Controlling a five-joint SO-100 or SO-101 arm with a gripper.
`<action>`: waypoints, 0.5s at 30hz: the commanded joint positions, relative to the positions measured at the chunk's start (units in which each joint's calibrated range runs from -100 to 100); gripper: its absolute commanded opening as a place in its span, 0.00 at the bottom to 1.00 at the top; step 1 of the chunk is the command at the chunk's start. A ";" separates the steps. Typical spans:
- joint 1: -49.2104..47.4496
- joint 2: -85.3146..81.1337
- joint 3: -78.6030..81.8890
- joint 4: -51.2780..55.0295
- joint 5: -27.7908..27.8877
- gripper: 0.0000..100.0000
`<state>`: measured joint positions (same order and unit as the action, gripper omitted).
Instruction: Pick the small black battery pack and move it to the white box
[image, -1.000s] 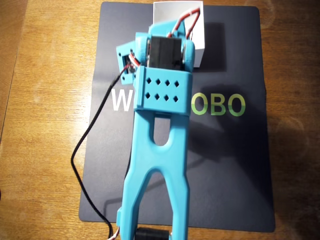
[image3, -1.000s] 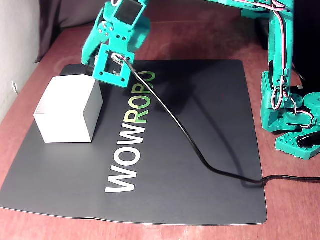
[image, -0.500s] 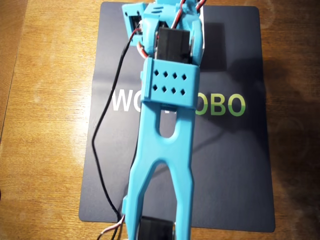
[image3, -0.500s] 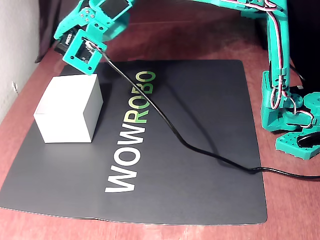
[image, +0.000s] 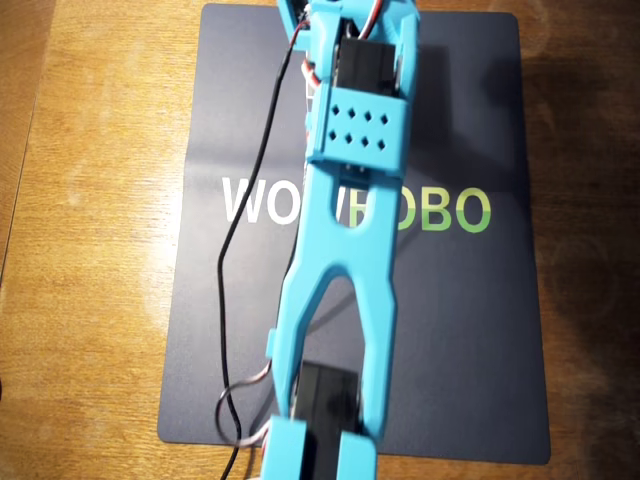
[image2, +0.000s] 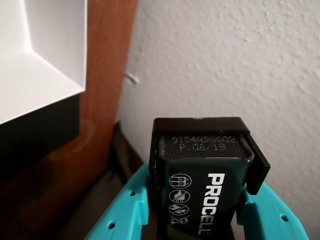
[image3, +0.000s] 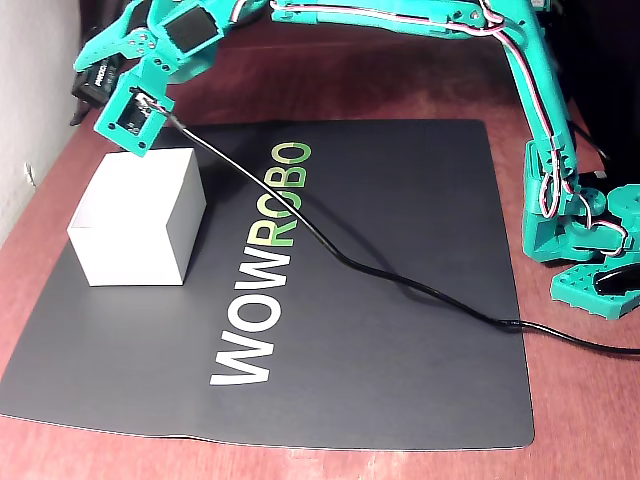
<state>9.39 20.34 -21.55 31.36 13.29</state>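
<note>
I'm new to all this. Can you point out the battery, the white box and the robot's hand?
small black battery pack (image2: 200, 200), wrist view, its lettered top face.
white box (image3: 130, 255), fixed view, its front wall.
hand (image3: 92, 82), fixed view, tips around the battery.

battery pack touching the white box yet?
Apart. In the fixed view the battery pack, held in the gripper, sits above the white box with a visible gap.
</note>
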 joint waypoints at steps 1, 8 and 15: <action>1.81 2.06 -8.07 -1.12 0.26 0.08; 2.28 5.75 -8.43 2.47 0.32 0.08; 2.16 7.94 -8.52 7.38 0.32 0.08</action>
<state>10.75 28.47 -25.64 38.16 13.50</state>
